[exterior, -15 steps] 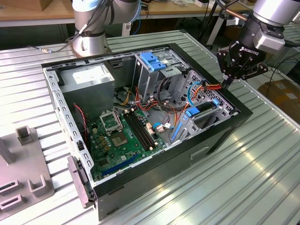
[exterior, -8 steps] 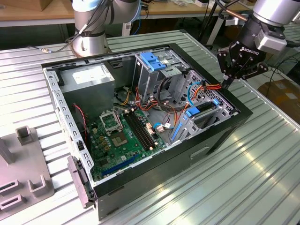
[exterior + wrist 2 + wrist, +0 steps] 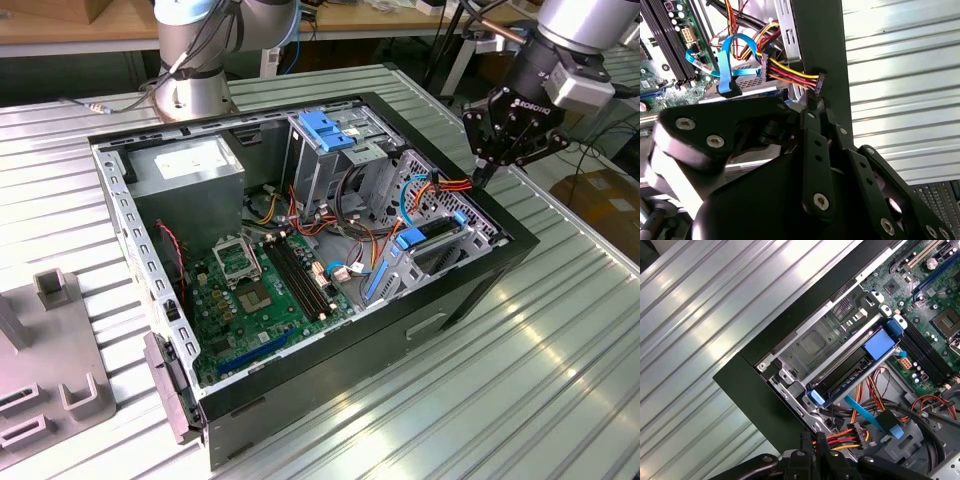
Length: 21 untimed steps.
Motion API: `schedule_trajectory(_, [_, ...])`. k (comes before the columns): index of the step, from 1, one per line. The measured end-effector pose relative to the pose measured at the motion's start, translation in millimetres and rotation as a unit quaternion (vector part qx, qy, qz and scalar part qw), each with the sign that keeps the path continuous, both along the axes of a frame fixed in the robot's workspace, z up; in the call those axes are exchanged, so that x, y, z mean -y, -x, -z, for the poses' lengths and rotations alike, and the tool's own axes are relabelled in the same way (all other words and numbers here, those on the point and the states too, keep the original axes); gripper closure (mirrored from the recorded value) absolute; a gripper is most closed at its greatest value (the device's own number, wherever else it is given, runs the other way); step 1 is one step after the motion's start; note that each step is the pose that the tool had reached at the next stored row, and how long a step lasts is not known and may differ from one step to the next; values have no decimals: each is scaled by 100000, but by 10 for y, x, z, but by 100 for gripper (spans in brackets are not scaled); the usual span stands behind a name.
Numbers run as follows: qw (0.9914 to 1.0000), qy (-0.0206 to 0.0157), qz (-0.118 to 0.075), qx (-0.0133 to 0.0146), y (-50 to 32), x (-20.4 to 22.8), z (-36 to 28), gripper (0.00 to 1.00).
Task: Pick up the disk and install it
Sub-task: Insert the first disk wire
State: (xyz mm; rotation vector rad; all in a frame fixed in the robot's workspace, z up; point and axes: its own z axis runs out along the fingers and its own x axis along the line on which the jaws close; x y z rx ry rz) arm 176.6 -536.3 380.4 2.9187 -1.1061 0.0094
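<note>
Open PC case lies on its side on the ribbed metal tabletop, side panel off. Inside: green mobo flat on the bottom w/ CPU socket and black RAM slots. Grey PSU box w/ white sticker sits in the far corner, exterior view's left. Tall metal drive cage, blue handle on top, stands just beside it. Red-yellow-orange wire bundle ends in a black plug at the case edge; blue flat cable loops nearby. Grey fixture on the tabletop, apart from the case. Cardboard box beyond, exterior view's right.
</note>
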Motion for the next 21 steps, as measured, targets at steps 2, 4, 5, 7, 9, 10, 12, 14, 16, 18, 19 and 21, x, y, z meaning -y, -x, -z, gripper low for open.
schedule_trajectory(2, [99998,-4,-655,1,-13,-47,3,76])
schedule_trajectory(4, [99992,-9,-1300,24,-15,-59,11,76])
schedule_trajectory(5, [99983,-4,-1853,70,-16,-60,17,76])
schedule_trajectory(7, [99946,38,-3281,237,-18,-63,32,76])
schedule_trajectory(9, [99896,130,-4544,449,-18,-63,42,76])
schedule_trajectory(10, [99854,160,-5366,595,-19,-63,49,76])
schedule_trajectory(12, [99800,160,-6283,729,-19,-63,61,76])
schedule_trajectory(14, [99758,171,-6887,946,-19,-63,73,76])
schedule_trajectory(16, [99748,177,-7003,1086,-18,-63,83,76])
schedule_trajectory(18, [99732,200,-7170,1413,-18,-63,101,76])
schedule_trajectory(19, [99719,202,-7339,1474,-17,-63,107,76])
schedule_trajectory(21, [99694,202,-7663,1531,-16,-63,116,76])
